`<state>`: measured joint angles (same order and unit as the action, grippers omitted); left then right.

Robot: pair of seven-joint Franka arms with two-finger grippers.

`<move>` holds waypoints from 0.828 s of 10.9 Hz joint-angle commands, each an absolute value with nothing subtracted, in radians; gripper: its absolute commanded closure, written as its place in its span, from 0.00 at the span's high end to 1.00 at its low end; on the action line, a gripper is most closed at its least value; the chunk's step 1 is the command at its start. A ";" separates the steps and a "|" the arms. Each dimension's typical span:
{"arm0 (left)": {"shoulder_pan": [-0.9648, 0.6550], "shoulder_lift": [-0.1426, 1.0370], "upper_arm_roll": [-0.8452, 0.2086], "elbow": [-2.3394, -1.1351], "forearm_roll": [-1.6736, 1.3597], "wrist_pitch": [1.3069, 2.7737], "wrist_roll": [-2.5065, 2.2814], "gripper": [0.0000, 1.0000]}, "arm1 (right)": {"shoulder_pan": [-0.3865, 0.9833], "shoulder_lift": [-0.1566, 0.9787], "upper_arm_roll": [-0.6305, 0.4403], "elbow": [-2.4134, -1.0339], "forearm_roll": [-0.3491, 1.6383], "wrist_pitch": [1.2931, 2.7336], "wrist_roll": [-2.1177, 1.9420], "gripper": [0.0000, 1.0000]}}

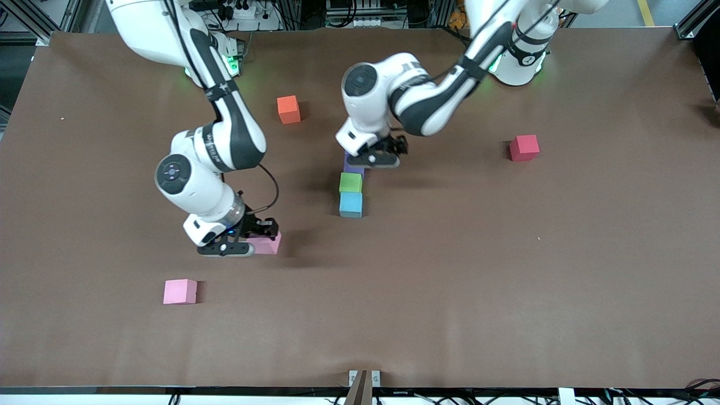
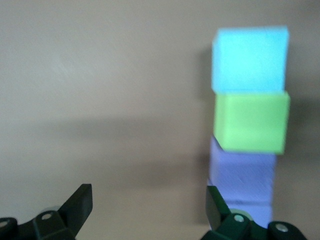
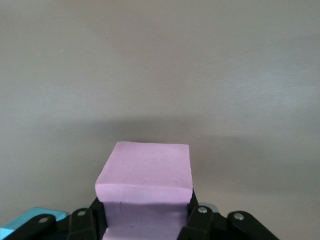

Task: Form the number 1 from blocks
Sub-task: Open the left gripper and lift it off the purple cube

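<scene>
Starting at the right arm's end of the worktop (image 1: 506, 292), a loose pink block (image 1: 180, 291) is lying near the front camera, touching nothing. Just farther from the camera, my right gripper (image 1: 256, 239) is closing its jaws on a second pink block (image 1: 269, 243); the right wrist view is showing that cube (image 3: 145, 172) clamped between my fingers (image 3: 197, 220), though I cannot tell whether it is resting on the worktop or hanging just above it. An orange cube (image 1: 288, 109) is sitting alone toward the arms' bases.

Moving toward the middle, four blocks are forming a straight touching line running toward the front camera: two purple blocks (image 1: 351, 166) farthest from the camera, a green block (image 1: 350, 182) next, and a light blue block (image 1: 351, 204) nearest. My left gripper (image 1: 376, 159) is hovering over the purple end of the line, partly hiding that end in the front view. Its jaws are standing wide apart and holding nothing; in the left wrist view one finger (image 2: 77, 205) is hanging over bare worktop and the other is overlapping a purple block (image 2: 242, 175), with green (image 2: 252, 122) and light blue (image 2: 250, 59) lined up past it.

Toward the left arm's end, a red cube (image 1: 523, 148) is sitting well apart from everything.
</scene>
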<state>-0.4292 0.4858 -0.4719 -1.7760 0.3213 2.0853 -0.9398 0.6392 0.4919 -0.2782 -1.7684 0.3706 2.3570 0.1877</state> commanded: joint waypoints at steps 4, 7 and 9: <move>-0.166 0.411 -0.480 -1.753 0.339 2.097 -0.510 1.00 | 0.731 0.639 -0.278 -1.570 0.365 2.341 0.354 0.54; -0.066 0.419 -0.480 -1.666 0.330 2.095 -0.341 1.00 | 0.787 0.684 -0.281 -1.507 0.368 2.322 0.390 0.54; -0.045 0.422 -0.477 -1.612 0.327 2.079 -0.299 1.00 | 0.813 0.735 -0.281 -1.456 0.371 2.333 0.390 0.55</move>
